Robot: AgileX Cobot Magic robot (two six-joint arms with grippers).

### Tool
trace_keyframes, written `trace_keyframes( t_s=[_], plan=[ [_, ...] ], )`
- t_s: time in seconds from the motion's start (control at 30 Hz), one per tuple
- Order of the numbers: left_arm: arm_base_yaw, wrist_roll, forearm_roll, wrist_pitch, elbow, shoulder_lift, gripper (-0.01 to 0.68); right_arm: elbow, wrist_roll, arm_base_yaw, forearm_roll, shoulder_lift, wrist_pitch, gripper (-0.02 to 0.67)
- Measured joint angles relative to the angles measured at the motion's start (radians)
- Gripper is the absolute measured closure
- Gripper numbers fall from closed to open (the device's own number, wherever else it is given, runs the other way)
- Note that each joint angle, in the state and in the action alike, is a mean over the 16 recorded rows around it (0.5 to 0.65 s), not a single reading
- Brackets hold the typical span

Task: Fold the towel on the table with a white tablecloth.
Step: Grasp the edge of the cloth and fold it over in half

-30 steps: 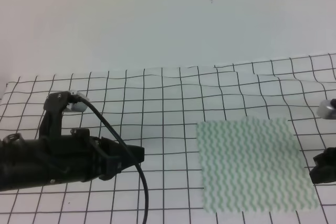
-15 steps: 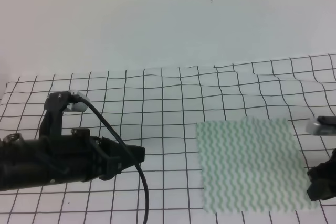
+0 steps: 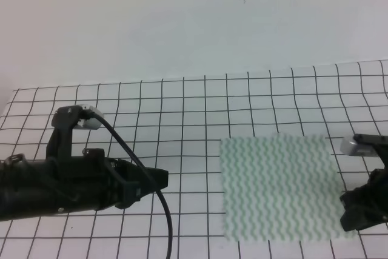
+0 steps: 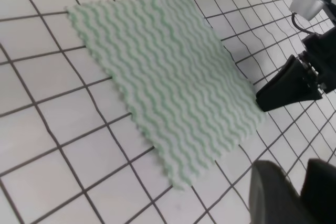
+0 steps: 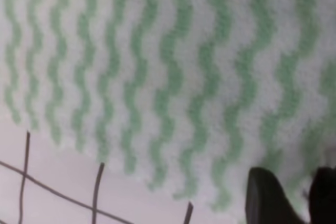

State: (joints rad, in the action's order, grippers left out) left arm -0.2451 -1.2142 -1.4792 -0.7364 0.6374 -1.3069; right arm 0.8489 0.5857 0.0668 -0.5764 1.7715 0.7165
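White tablecloth (image 3: 182,101) with thin black grid lines covered the wide surface under a pale wall. At left, the black left end effector (image 3: 159,179) hovered empty, its opening hard to judge. One thin mint-and-white wavy-striped towel (image 3: 277,187) lay flat right of centre; it looked light and limp, best pinched at a corner. Over its near right edge, the right end effector (image 3: 351,215) showed a narrow gap, grip unclear. Two end effectors, one towel.

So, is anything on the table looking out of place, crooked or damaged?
Nothing stands out. The towel lies flat and unfolded on the gridded white tablecloth, its edges roughly along the grid lines. The right tool sits at the towel's right edge.
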Motion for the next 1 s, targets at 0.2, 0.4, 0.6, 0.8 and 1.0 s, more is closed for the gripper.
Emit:
trace_keyframes(
  t_s=[0.2, 0.4, 0.6, 0.8, 1.0],
  plan=[
    [0.000, 0.000, 0.000, 0.000, 0.000, -0.001, 0.535, 0.032, 0.003, 0.000, -0.029, -0.001, 0.017, 0.447],
    [0.000, -0.001, -0.001, -0.002, 0.000, 0.000, 0.536, 0.069, 0.048, 0.000, -0.070, -0.001, 0.047, 0.449],
    [0.000, -0.002, -0.003, -0.004, 0.000, 0.002, 0.536, 0.100, 0.152, 0.000, -0.148, -0.009, 0.080, 0.449],
    [0.000, -0.003, -0.003, -0.003, 0.000, 0.003, 0.536, 0.130, 0.234, -0.001, -0.205, -0.032, 0.114, 0.449],
    [0.000, -0.005, 0.003, -0.001, 0.000, 0.000, 0.536, 0.157, 0.172, -0.003, -0.125, -0.066, 0.148, 0.449]
  ],
)
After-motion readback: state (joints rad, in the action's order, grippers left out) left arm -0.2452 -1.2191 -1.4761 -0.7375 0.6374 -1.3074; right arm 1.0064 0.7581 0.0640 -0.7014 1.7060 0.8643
